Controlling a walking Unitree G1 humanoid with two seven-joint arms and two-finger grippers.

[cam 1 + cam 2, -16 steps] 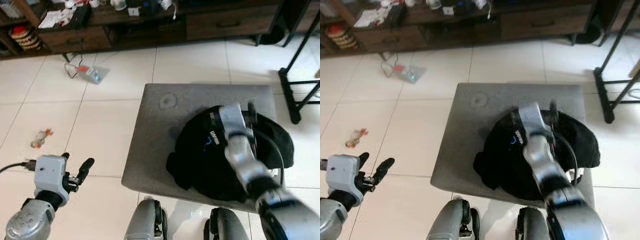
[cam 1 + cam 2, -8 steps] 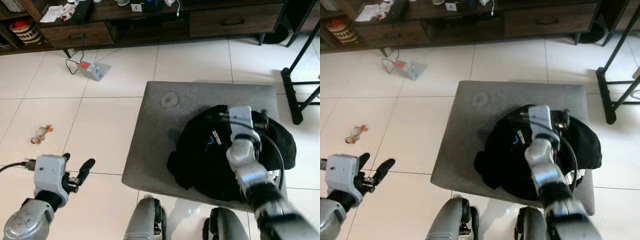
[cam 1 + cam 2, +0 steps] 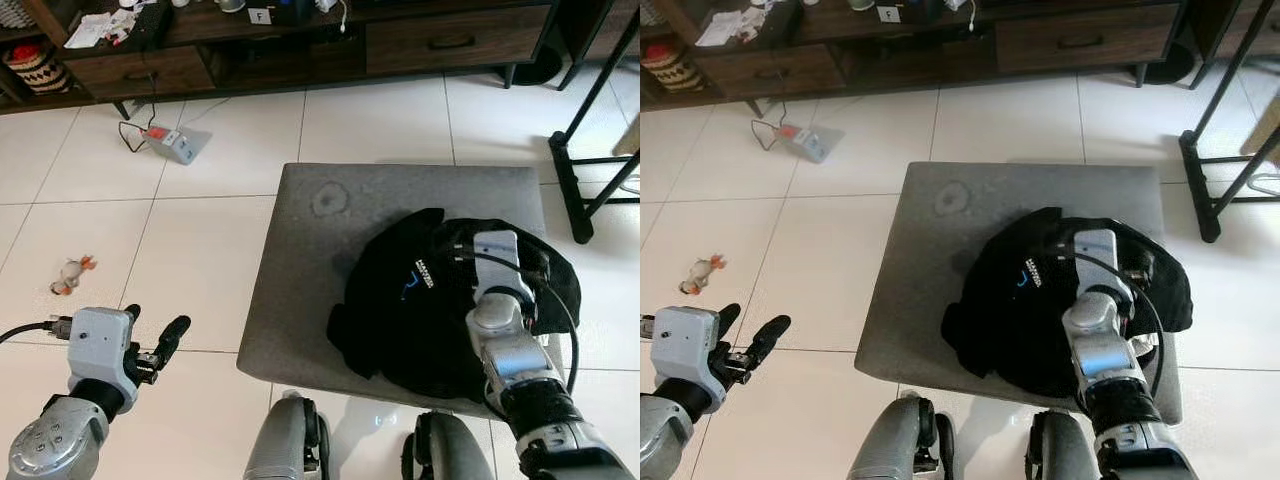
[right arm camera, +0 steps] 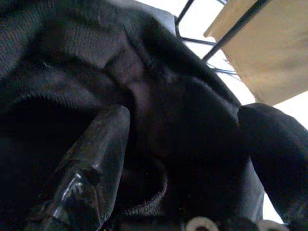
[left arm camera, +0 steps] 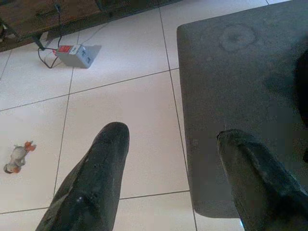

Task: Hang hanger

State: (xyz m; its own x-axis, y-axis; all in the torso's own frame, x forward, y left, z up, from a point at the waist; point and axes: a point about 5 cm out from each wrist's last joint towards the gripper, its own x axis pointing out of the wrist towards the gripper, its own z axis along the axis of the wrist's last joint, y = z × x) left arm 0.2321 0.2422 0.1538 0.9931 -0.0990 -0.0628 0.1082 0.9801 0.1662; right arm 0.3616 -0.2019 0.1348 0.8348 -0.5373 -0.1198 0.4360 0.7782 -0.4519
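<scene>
So far the job looks barely started. A crumpled black garment (image 3: 440, 300) lies in a heap on the lower right part of the grey ottoman (image 3: 320, 270), right of centre in the head views, and no hanger can be made out in the folds, so whether one is buried inside cannot be told. The right gripper (image 4: 183, 159) is down on the right side of that heap; seen along its own fingers, the two black fingertips (image 4: 96, 144) stand well apart with dark knit cloth and what looks like a collar or cuff edge between them, pressing into the fabric but not yet closed on anything. Behind the cloth in that view a black metal frame and a tan panel show, which match the black metal stand (image 3: 585, 140) at the right edge of the head views; that is probably where the garment has to end up, though this is a guess. The left gripper (image 3: 152, 345) hangs over bare white tile at the lower left, fingers spread and holding nothing, well apart from the ottoman's edge. Still to come, by my reading: close on the cloth or hanger, lift it off the ottoman, carry it to the stand and hook it on. A small toy (image 3: 68, 276) and a power strip (image 3: 172, 142) lie on the floor at the left, clear of the work.
</scene>
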